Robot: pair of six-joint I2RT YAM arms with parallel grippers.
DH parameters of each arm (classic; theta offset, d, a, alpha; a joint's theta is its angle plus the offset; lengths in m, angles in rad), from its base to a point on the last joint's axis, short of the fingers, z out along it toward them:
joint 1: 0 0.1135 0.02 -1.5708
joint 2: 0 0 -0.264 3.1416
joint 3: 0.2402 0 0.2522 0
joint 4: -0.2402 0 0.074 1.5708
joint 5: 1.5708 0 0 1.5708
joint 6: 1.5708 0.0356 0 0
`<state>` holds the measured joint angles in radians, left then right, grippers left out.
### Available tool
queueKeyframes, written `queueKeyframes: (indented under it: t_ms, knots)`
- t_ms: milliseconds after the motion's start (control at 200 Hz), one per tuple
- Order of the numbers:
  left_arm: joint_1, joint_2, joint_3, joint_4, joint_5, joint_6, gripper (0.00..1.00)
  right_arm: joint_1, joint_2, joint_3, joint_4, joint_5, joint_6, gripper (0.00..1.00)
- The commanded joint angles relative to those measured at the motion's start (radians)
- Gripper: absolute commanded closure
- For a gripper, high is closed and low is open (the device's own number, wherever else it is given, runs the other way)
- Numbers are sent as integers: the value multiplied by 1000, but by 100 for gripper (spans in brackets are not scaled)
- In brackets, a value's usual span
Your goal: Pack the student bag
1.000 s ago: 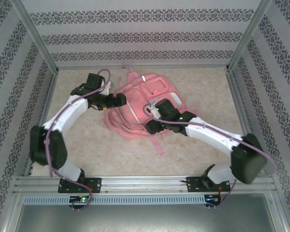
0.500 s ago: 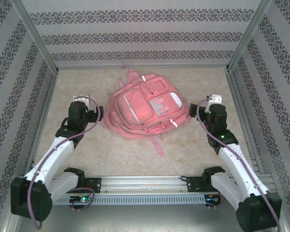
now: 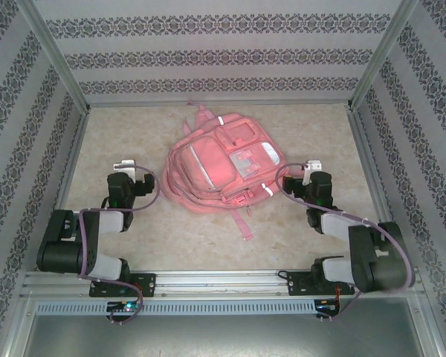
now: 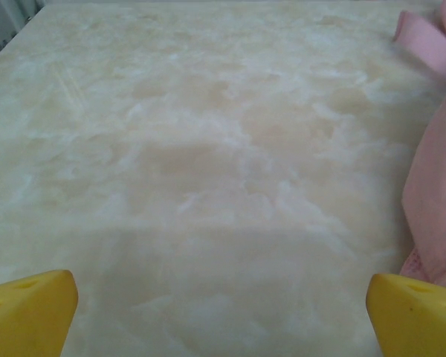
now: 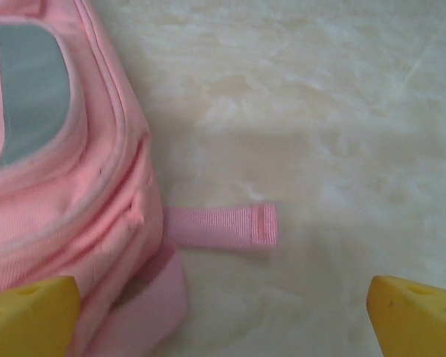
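Student bag (image 3: 224, 169) lies front-up on the desk (image 3: 305, 238), right of the left pincer (image 3: 123, 165) and just left of the right pincer (image 3: 312, 168), touched by neither. A second ago both arms reached over it. Now each has folded back to its own side, with its pincer spread and empty. That retreat suggests the packing is finished or nearly so. The bag is plump, soft pink fabric, its pockets apparently shut. A silver strip (image 3: 268, 191) shows near its front edge, and a loose strap end (image 5: 223, 227) lies flat ahead of the right pincer.
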<state>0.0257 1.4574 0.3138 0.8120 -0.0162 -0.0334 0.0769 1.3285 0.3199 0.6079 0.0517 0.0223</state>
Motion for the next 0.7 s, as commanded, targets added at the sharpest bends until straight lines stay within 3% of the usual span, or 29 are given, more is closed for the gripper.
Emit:
queueKeyframes:
  t_ms: [0, 65, 135, 210, 280, 695]
  knots:
    - [31, 86, -18, 268, 110, -16, 1, -33, 61, 43, 224, -26, -33, 2]
    - [35, 173, -36, 416, 134, -8, 1, -53, 143, -14, 388, -53, -16, 2]
    - [37, 112, -21, 271, 122, -17, 1, -57, 230, -47, 562, -61, -8, 2]
    - [37, 148, 13, 274, 151, -2, 1, -57, 181, -12, 422, -51, -12, 2]
    - [37, 127, 44, 178, 173, 7, 1, -57, 205, 50, 361, 19, 19, 2]
    - [35, 136, 56, 172, 186, 15, 1, -57, 200, 54, 343, 9, 15, 2]
